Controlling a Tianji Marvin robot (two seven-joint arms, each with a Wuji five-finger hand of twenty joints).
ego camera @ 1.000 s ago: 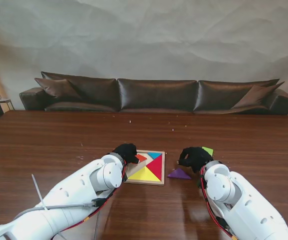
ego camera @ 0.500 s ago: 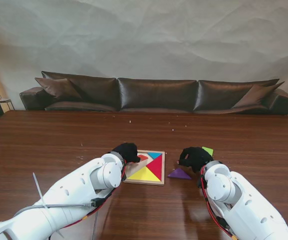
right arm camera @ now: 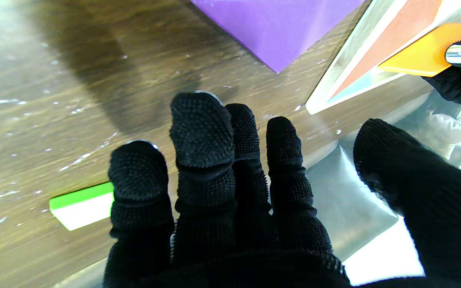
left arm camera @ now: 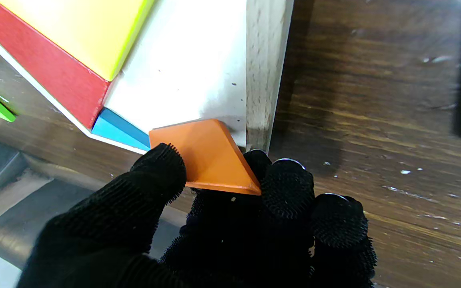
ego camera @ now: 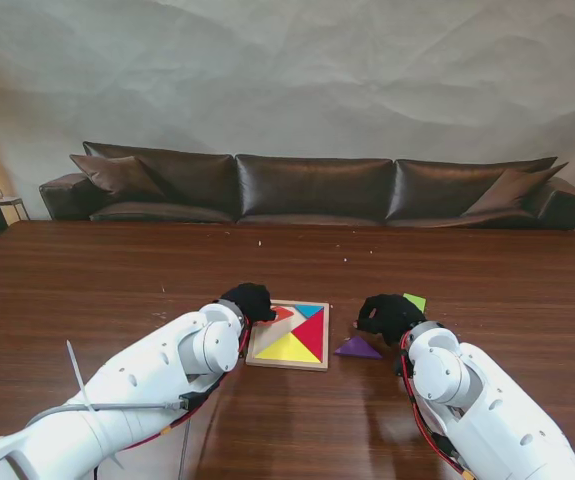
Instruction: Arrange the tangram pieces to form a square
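**Orange piece carried to the tray's far-left corner**

The orange piece is pinched between the thumb and fingertips of the left hand, and it sits over the far-left corner of the wooden tray, where a bare white patch of tray floor shows in the left wrist view. Over the last second the left hand has crept slightly farther from me and to the left along the tray's left edge, taking the piece with it; the change is small. My reading is that the piece is being lined up with the gap and is not yet let go.

Already seated in the tray are the yellow triangle, the red triangle and a blue piece. The purple triangle lies on the table just right of the tray, and the green piece lies farther right. The right hand has not moved: it holds nothing, fingers loosely spread, near both loose pieces.

From the stand, the left hand covers most of the orange piece and the empty corner, so I cannot tell whether the piece touches the tray floor or sits tilted above it. The green piece is partly hidden by the right hand. Any other pieces are not visible.
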